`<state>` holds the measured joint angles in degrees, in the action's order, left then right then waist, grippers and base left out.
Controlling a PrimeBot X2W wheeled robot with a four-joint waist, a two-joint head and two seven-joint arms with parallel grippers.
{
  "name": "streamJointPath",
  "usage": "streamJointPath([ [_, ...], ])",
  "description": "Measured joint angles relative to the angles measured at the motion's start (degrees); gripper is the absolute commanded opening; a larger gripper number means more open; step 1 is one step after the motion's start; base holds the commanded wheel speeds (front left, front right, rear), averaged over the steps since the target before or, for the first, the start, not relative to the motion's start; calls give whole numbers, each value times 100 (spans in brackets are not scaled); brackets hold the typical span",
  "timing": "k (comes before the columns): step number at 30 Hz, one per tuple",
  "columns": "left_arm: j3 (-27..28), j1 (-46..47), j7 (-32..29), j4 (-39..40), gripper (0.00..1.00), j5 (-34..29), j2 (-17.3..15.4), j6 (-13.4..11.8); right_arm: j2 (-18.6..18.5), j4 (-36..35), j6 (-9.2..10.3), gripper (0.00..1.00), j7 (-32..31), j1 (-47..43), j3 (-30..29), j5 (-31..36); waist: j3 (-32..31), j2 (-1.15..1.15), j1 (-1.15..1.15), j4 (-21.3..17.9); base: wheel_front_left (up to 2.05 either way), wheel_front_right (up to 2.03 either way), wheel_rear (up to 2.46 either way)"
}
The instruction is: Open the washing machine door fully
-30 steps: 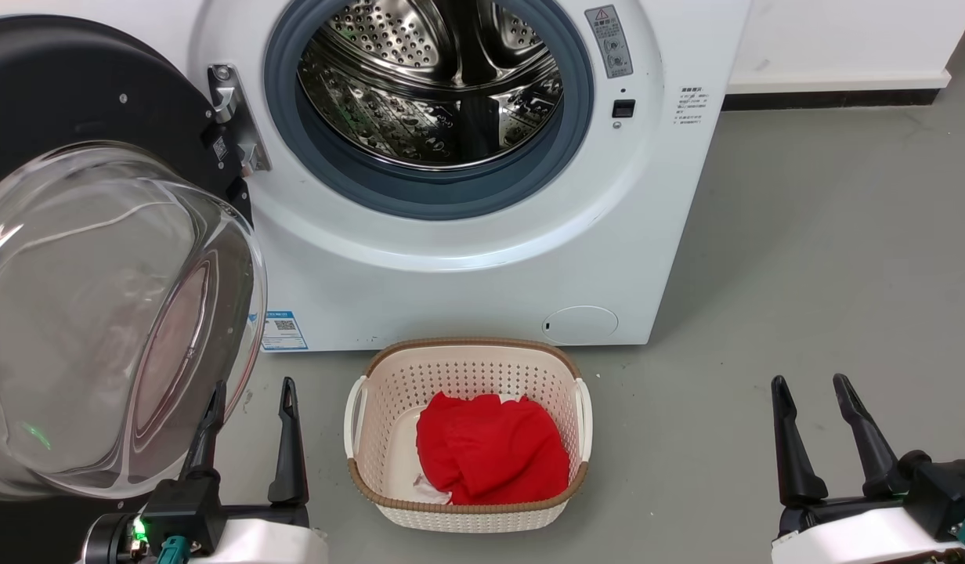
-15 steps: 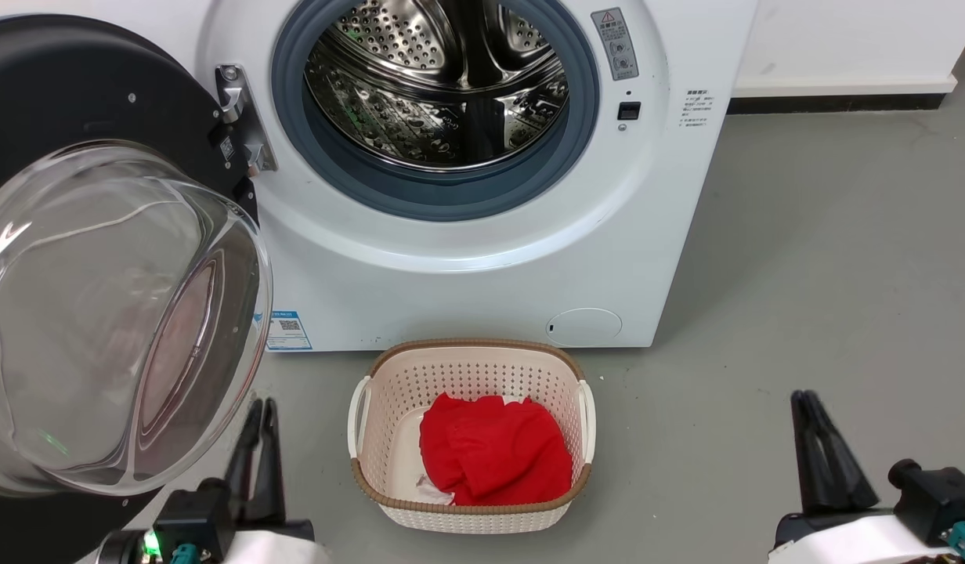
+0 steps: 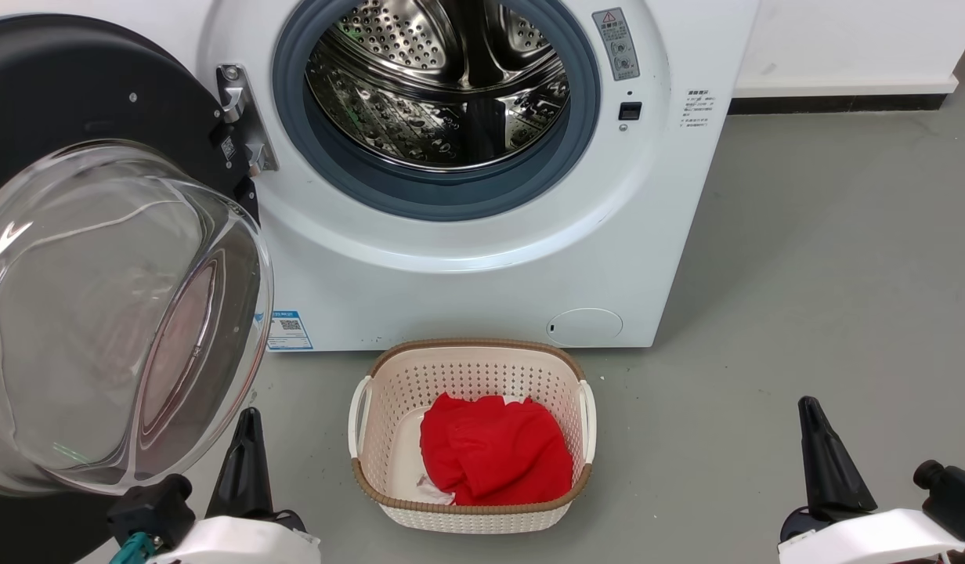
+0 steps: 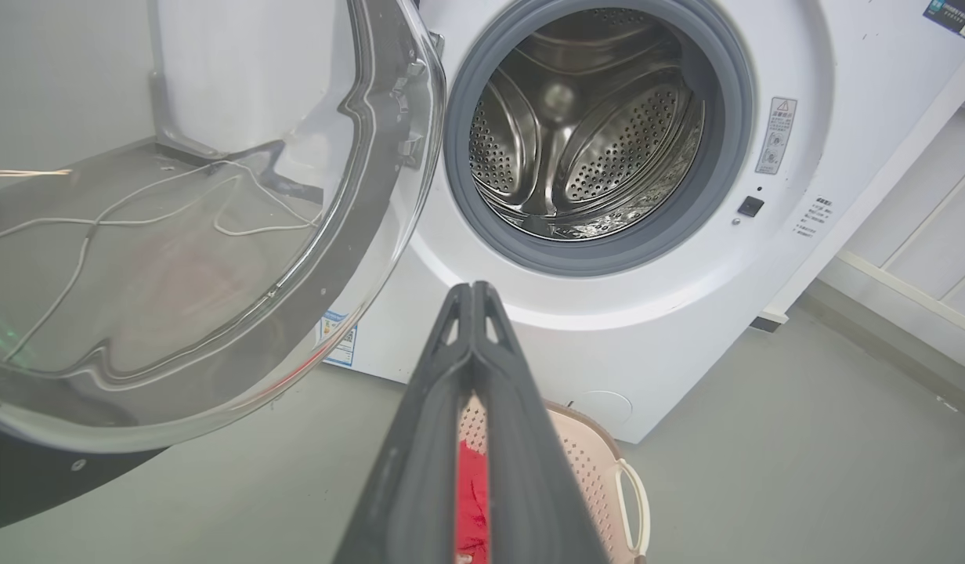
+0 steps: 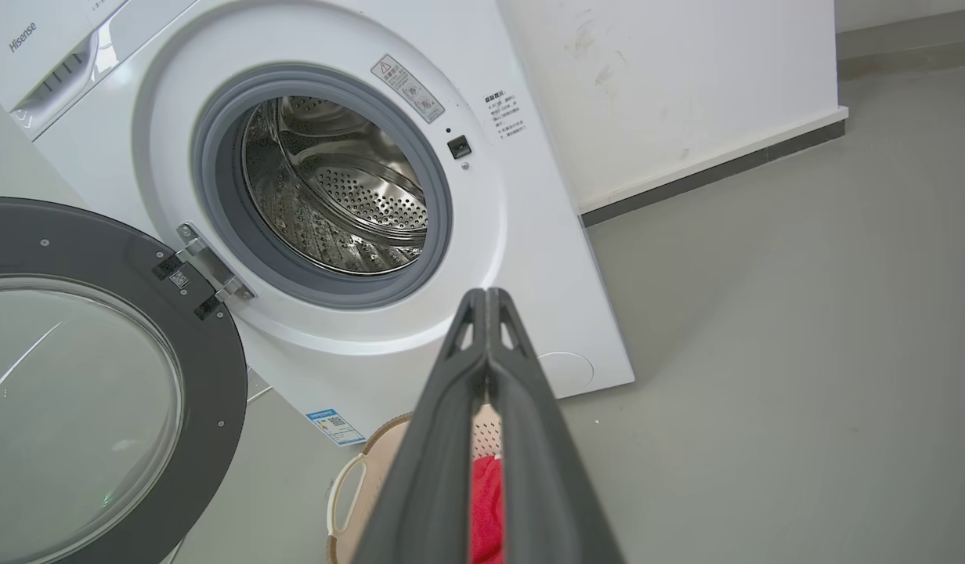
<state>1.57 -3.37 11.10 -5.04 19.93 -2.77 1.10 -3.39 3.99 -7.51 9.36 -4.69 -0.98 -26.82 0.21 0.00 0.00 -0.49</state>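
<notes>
Grey floor (image 3: 804,274) all round both sets of jaws. Widest open stretch ahead and to the right of the right jaws, up to the dark baseboard (image 3: 835,102) and white wall (image 3: 843,31).

The washing machine (image 3: 467,266) straight ahead, beyond and between the two sets of jaws, standing on the floor. Right front edge ahead and left of the right jaws, well apart. Round opening uncovered: grey gasket (image 3: 451,196) ringing the steel perforated drum (image 3: 435,78).

The washing machine door (image 3: 59,78) swung wide out on the hinge (image 3: 240,117) at the opening's left edge, ahead and left of the left jaws. Clear glass bowl (image 3: 99,313) bulging toward the robot. Lower rim just beside the left jaws' tip in head view; off to the left with a strip of floor between in left wrist view, not touching.

Cream perforated basket (image 3: 471,343) on the floor between the jaws, nearer the left pair, just short of the machine's front. Brown rim, red cloth (image 3: 494,454) inside. Narrow strip of floor toward the left jaws, broader one toward the right jaws.

Left jaws closed, tips pressed together, gripping nothing, pointed at the machine. Right jaws closed likewise, nothing held.

Round cover (image 3: 584,325) low on the machine's front, ahead and left of the right jaws. Blue label (image 3: 288,330) at the lower left front, just ahead of the left jaws. Latch socket (image 3: 629,110) right of the opening.
</notes>
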Motion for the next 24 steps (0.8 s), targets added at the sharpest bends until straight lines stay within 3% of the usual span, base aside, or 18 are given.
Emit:
streamJointPath([
  [24, 140, 255, -543, -275, 0, 2257, 0, 201, -67, 311, 1, 0, -387, 334, -27, -2149, 0, 0, 0, 10, 0, 0, 0],
])
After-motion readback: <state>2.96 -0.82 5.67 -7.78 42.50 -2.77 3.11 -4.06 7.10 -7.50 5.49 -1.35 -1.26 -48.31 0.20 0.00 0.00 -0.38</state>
